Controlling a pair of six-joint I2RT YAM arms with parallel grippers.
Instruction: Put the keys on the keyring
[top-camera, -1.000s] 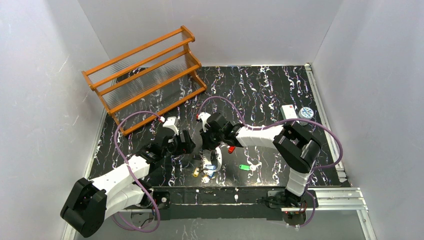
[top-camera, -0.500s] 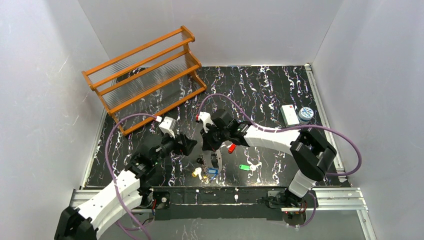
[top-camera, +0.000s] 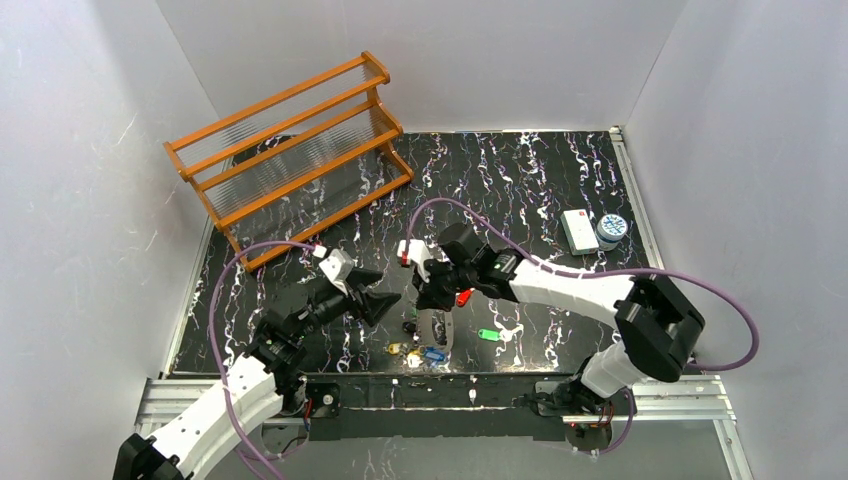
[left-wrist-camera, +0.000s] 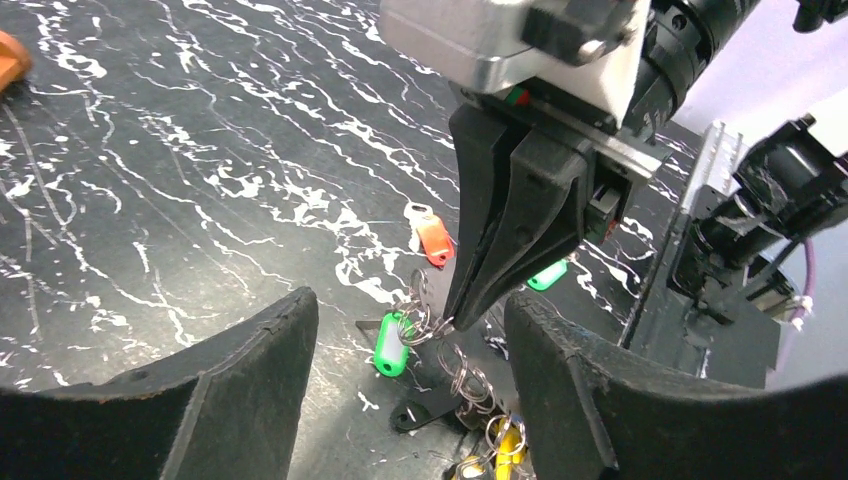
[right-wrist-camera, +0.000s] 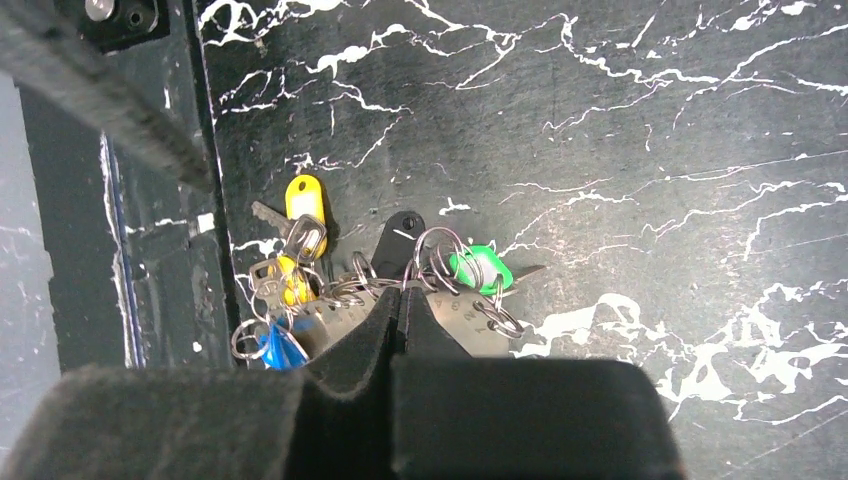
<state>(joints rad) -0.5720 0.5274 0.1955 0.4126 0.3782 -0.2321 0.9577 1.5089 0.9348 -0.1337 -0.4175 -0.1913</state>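
My right gripper (top-camera: 432, 304) is shut on the top of the pale grey keyring (top-camera: 436, 330), which hangs below it near the table's front edge. In the right wrist view the shut fingertips (right-wrist-camera: 400, 295) pinch the keyring (right-wrist-camera: 458, 320), and wire rings link it to a green-tagged key (right-wrist-camera: 480, 268), yellow-tagged keys (right-wrist-camera: 303, 200) and a blue tag (right-wrist-camera: 280, 345). A red-tagged key (top-camera: 462, 297) and a second green one (top-camera: 487, 335) lie loose on the table. My left gripper (top-camera: 385, 302) is open just left of the right one, its jaws empty and short of the ring chain (left-wrist-camera: 470, 380).
An orange wooden rack (top-camera: 290, 140) stands at the back left. A white box (top-camera: 577, 228) and a round tin (top-camera: 611, 228) sit at the right edge. A black tag (left-wrist-camera: 425, 415) lies under the rings. The metal rail (top-camera: 480, 390) runs along the near edge.
My left gripper has reached right toward the right gripper and its jaws have narrowed a little. The right gripper has shifted slightly right and nearer, carrying the keyring and its bunch.
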